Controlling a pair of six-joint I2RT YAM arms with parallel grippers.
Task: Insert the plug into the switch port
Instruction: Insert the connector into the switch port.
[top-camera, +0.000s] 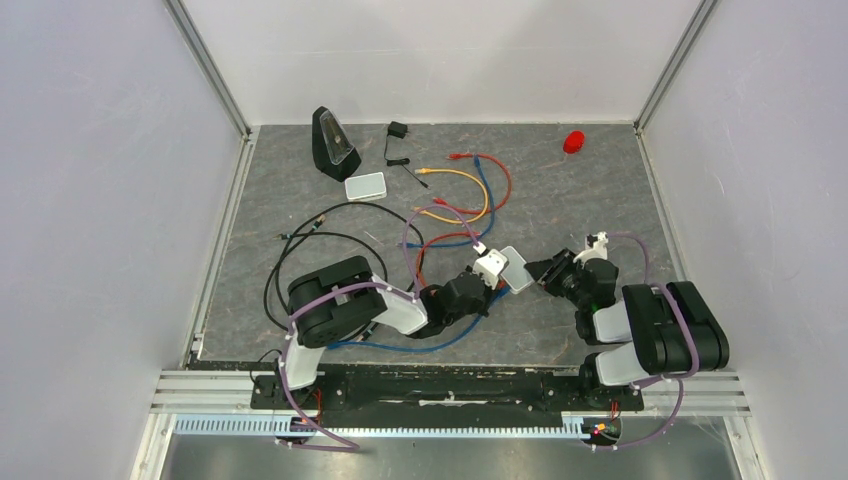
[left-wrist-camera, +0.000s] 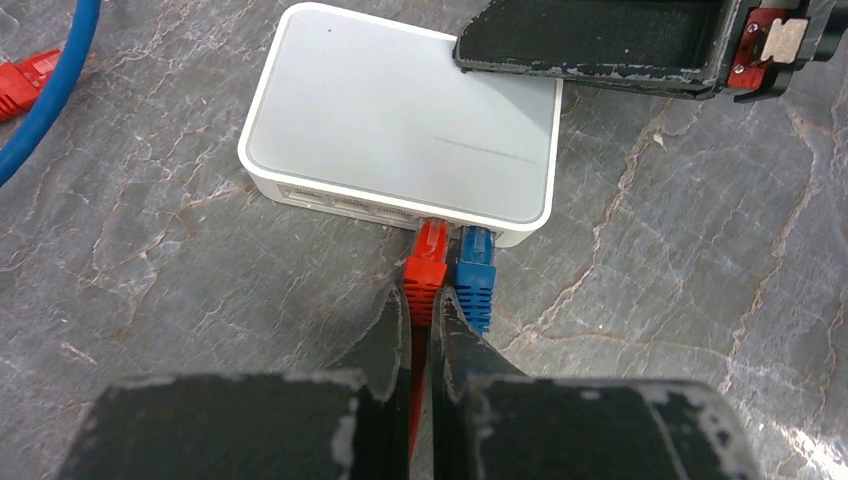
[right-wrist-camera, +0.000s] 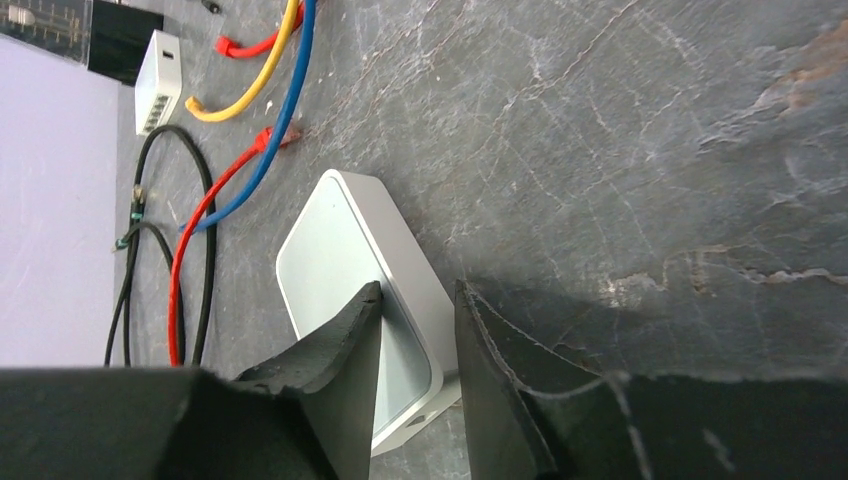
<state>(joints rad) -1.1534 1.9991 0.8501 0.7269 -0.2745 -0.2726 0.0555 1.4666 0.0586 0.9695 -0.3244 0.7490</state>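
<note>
The left gripper is pressed together on the red cable just behind the red plug. The plug's tip is at the switch port, in the near edge of the flat pale box, beside a blue plug. Only the right wrist view shows the right gripper straddling the box's edge; whether it squeezes, I cannot tell.

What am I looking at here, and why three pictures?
These are two robot arms bolted to a table, each ending in a two-finger gripper. One picture looks down from above; the others come from a camera on each wrist. The left gripper is shut on a red cable just behind its red plug, whose tip sits at a port of the switch, beside a blue plug. The right gripper straddles the switch's far edge. Loose cables, a black wedge and another white box lie farther back.
</note>
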